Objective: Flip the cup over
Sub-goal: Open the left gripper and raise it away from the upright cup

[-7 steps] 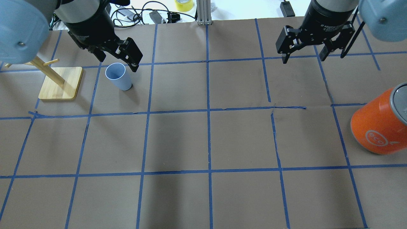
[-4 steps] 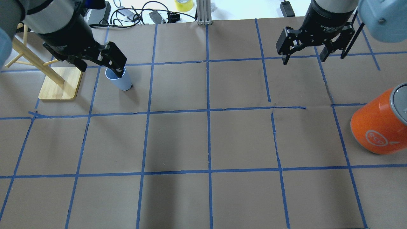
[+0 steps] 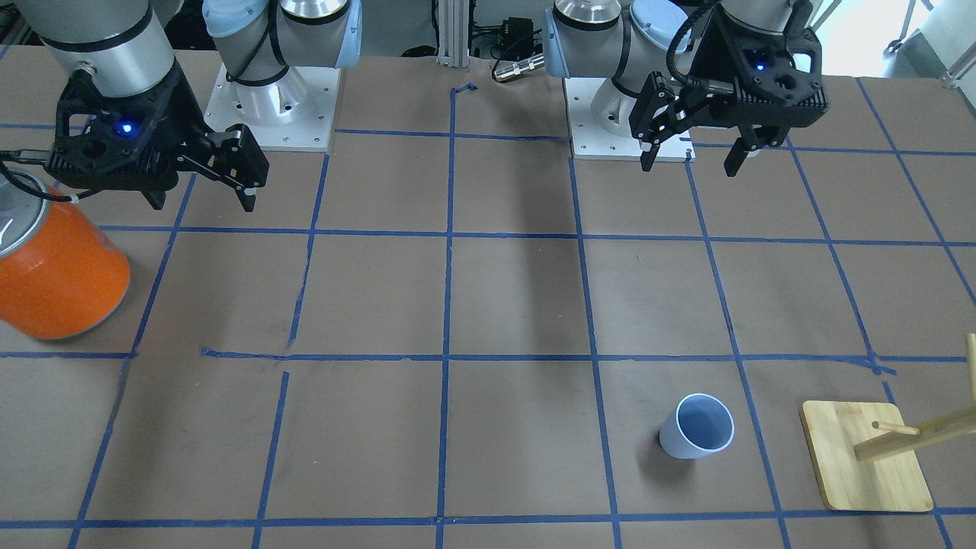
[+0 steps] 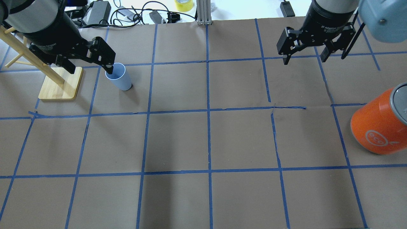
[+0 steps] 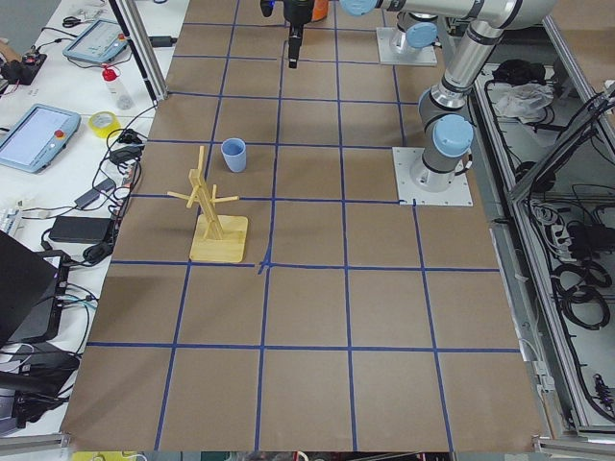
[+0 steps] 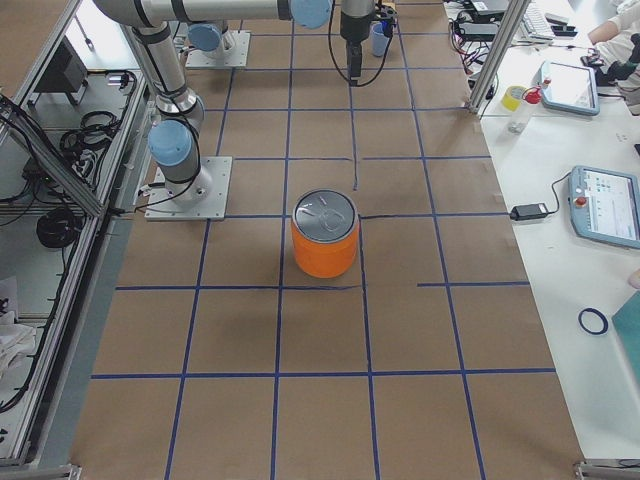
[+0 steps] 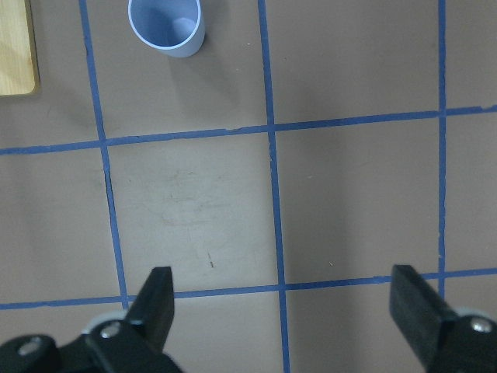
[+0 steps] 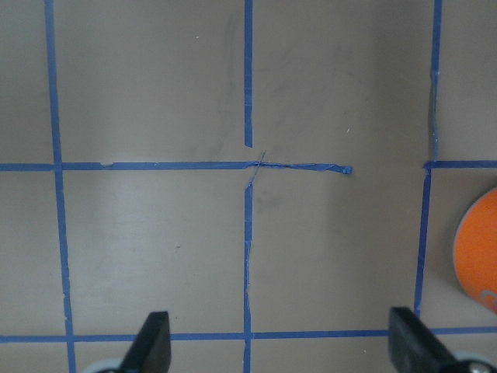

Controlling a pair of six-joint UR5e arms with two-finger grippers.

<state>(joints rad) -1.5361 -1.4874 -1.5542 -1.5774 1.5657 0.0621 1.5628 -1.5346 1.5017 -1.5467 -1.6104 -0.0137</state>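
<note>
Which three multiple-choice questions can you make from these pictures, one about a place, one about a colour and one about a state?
1. What stands nearest to the cup?
A. a wooden stand
B. a glass bottle
C. a green box

2. What colour is the large container?
A. black
B. orange
C. green

3. How is the cup now?
A. lying on its side
B. upside down
C. upright, mouth up

Answers:
1 A, because the stand's base lies just beside the cup.
2 B, because its wall is plainly orange.
3 C, because its open rim faces up and its blue-grey inside shows.
</note>
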